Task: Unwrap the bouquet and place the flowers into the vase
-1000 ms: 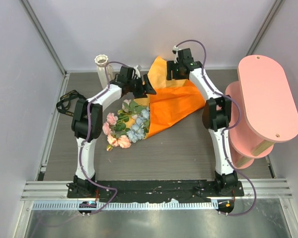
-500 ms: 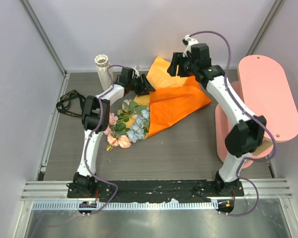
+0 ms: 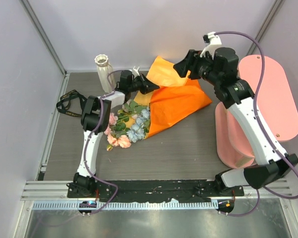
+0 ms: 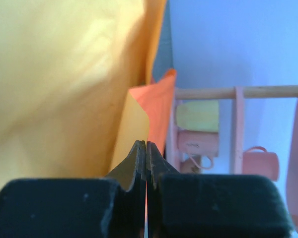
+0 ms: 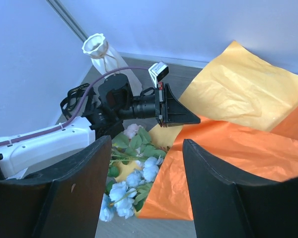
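Step in hand: judged to be freeing the flowers (image 3: 126,126) from the orange paper (image 3: 181,106), which lies still wrapped around them on the tabletop (image 3: 188,144).
Left tool (image 3: 153,89): shut tight, tips at the paper's left edge. A thin orange line shows between the jaws, but a pinched fold cannot be confirmed.
Right tool (image 5: 146,144): wide, holding nothing, raised over the sheet's far side.
Flowers: lying flat, blooms toward the arm bases, leaves just on the near side of the left tool.
Vase (image 3: 103,69): upright at the far left, near the left arm's wrist, apart from the flowers.
Technique: draw the paper low and sideways with 1 tool, so that the stems slide out rather than lift, and swing clear of the vase.
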Controlling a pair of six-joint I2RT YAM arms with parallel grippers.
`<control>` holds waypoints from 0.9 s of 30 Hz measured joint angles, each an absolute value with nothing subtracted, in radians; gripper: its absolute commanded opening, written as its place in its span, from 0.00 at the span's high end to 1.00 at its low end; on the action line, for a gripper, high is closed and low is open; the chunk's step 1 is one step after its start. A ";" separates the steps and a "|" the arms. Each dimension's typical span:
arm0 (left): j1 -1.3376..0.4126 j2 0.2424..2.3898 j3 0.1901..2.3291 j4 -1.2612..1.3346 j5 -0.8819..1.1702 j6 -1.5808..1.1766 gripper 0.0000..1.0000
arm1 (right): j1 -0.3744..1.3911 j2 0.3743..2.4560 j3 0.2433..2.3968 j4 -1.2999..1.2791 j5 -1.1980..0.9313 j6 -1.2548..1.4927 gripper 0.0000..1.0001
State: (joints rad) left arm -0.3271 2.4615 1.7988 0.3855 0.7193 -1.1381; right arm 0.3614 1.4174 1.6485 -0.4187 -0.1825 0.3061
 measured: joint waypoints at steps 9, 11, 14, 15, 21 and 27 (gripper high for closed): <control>-0.578 2.080 1.412 0.518 0.702 -1.213 1.00 | 0.364 1.188 1.560 -0.527 -0.080 0.332 0.35; -0.678 1.991 1.327 0.542 0.675 -1.192 1.00 | 0.364 1.156 1.545 -0.554 -0.049 0.336 0.35; -0.803 1.934 1.246 0.561 0.648 -1.145 0.99 | 0.364 1.112 1.488 -0.586 -0.002 0.340 0.38; -0.834 1.932 1.225 0.561 0.635 -1.132 0.99 | 0.364 1.104 1.466 -0.601 0.011 0.343 0.39; -0.962 1.975 1.093 0.540 0.541 -1.085 0.68 | 0.364 1.132 1.366 -0.681 0.120 0.315 0.41; -0.993 1.983 1.016 0.560 0.518 -1.065 0.36 | 0.380 1.294 1.417 -0.723 0.238 0.249 0.41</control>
